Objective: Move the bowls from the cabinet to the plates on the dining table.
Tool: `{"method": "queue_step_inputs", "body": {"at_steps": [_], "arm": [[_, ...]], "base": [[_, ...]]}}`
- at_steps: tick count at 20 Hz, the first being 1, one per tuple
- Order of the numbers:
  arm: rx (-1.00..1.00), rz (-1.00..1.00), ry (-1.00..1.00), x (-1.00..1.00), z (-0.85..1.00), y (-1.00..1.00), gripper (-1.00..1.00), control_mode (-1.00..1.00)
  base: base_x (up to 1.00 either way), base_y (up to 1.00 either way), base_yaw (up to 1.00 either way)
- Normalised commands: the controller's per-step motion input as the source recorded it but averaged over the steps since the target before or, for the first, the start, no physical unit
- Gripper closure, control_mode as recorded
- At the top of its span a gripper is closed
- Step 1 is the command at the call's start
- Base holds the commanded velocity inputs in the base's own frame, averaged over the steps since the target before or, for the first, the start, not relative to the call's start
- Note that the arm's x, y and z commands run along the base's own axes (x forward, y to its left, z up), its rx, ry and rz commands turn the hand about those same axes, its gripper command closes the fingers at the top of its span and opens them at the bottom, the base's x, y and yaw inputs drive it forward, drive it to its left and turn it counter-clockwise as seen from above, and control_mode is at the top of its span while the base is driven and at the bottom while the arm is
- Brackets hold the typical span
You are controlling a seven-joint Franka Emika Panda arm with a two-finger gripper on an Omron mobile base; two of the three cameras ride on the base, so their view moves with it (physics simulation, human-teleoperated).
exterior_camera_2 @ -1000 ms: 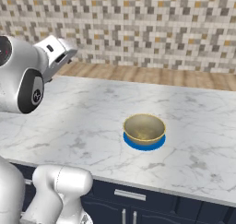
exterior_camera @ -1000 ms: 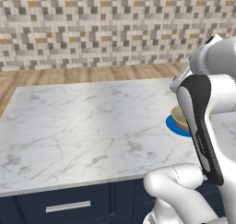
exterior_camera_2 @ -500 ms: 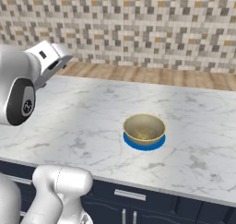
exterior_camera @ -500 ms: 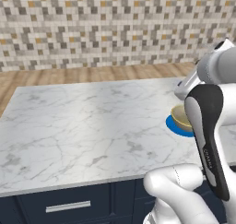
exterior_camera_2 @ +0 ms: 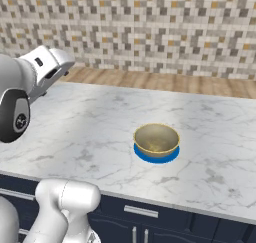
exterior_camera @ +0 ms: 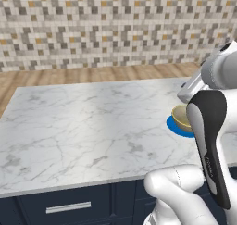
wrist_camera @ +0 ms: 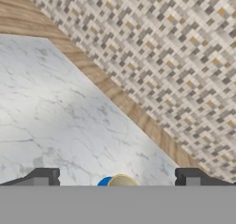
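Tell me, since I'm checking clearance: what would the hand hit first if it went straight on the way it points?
Probably bare marble. The open hand looks down across the dining table beyond the bowl on the blue plate; depth is uncertain.

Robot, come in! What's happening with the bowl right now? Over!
Two-finger gripper open, empty, above the white marble table. Beige speckled bowl sitting on round bright blue plate. Nothing blocking.
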Motion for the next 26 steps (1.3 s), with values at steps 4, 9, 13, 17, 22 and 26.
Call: {"method": "queue_step_inputs", "body": {"at_steps": [4,9,13,17,22,26], "arm": [[0.0,-0.01,-0.01,-0.15,0.03,0.0,-1.0,-1.0],[0.0,0.0,-0.04,-0.18,0.0,0.0,-1.0,-1.0],[0.0,0.0,-0.01,-0.03,0.0,0.0,-1.0,1.0],[0.0,0.0,0.0,0.0,0.0,0.0,-1.0,1.0],[0.0,0.0,0.0,0.0,0.0,0.0,-1.0,1.0],[0.0,0.0,0.0,0.0,0.0,0.0,-1.0,1.0]], "base": [[0.0,0.0,0.0],[0.0,0.0,0.0],[-0.11,0.0,0.0],[-0.18,0.0,0.0],[-0.22,0.23,0.11],[-0.25,0.49,0.34]]}}
